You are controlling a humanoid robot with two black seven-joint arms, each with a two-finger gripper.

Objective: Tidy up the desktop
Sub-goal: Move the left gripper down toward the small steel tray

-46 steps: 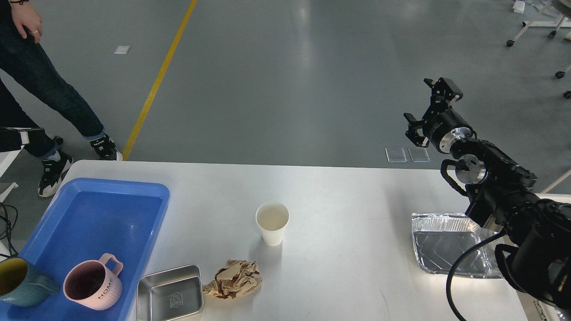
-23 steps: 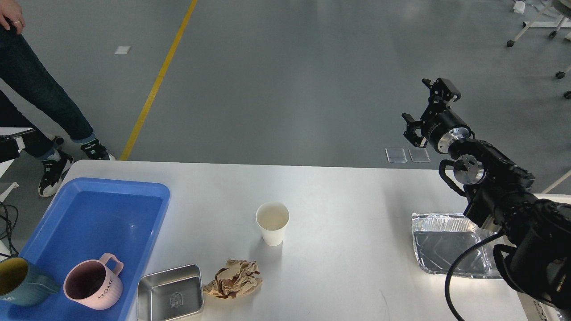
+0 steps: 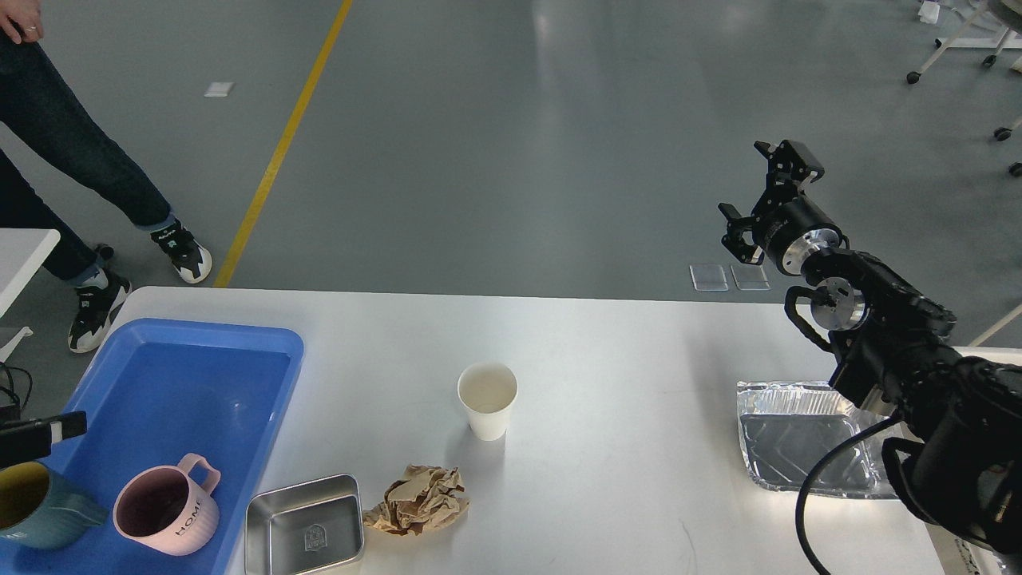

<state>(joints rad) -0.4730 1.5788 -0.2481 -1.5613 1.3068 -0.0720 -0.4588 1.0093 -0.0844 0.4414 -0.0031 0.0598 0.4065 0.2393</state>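
The white desktop (image 3: 623, 359) holds a white paper cup (image 3: 487, 399), upright at the middle. A crumpled brown paper (image 3: 419, 499) lies in front of it, beside a small steel container (image 3: 305, 523). An empty foil tray (image 3: 802, 439) lies at the right. My right gripper (image 3: 758, 188) is open and empty, raised beyond the table's far right edge. A dark tip of my left gripper (image 3: 44, 431) enters at the left edge over the blue tray; its fingers cannot be told apart.
A blue plastic tray (image 3: 184, 343) at the left holds a pink mug (image 3: 168, 507) and a teal mug (image 3: 32, 503). A person's legs (image 3: 80, 160) stand on the floor beyond the table's left corner. A small white table (image 3: 20, 255) stands at the far left.
My left gripper's tip has dropped from beside the table's far left corner to well above the blue tray. The person has stepped a little. My right gripper has barely moved.
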